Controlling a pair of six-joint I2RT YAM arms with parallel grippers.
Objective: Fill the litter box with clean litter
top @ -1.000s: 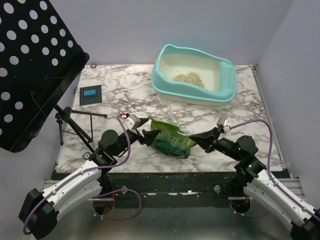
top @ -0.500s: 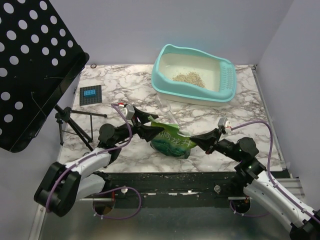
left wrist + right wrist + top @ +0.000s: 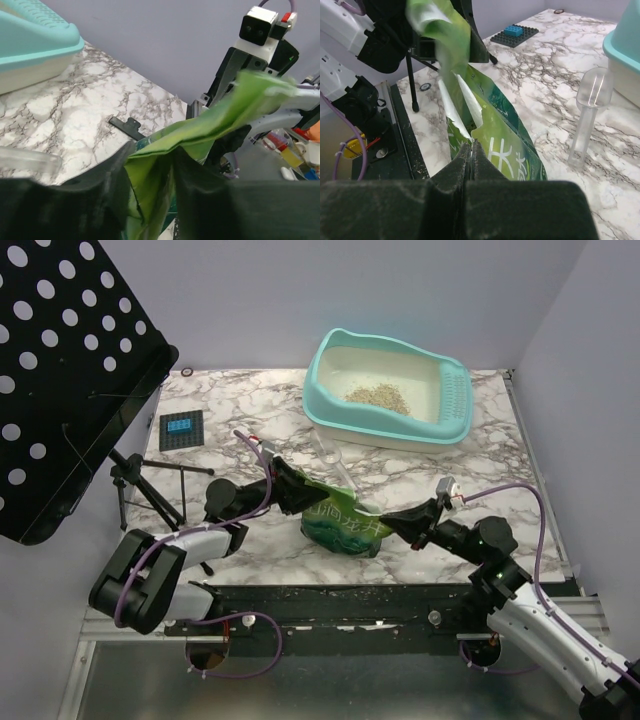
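Jaws of the left tool [image 3: 290,490] are closing on the left top edge of the green litter bag [image 3: 345,522]. The right tool [image 3: 395,522] pinches its opposite edge. A clear scoop [image 3: 333,462] lies just beyond on the bench [image 3: 240,430]. Farther right, the litter box [image 3: 385,337] holds a small pile of clean litter [image 3: 378,396]. Uneven pulling could rip the film or slip a pinch, spilling granules short of the box.

This is a robotics lab test cell, not a home, despite the litter box [image 3: 380,435]. A marble-patterned table [image 3: 240,430] is boxed in by plain lavender walls [image 3: 250,300]. Two cabled arms [image 3: 545,625] are bolted by a metal rail [image 3: 350,625], and a black perforated board [image 3: 60,370] stands on a tripod [image 3: 150,495].
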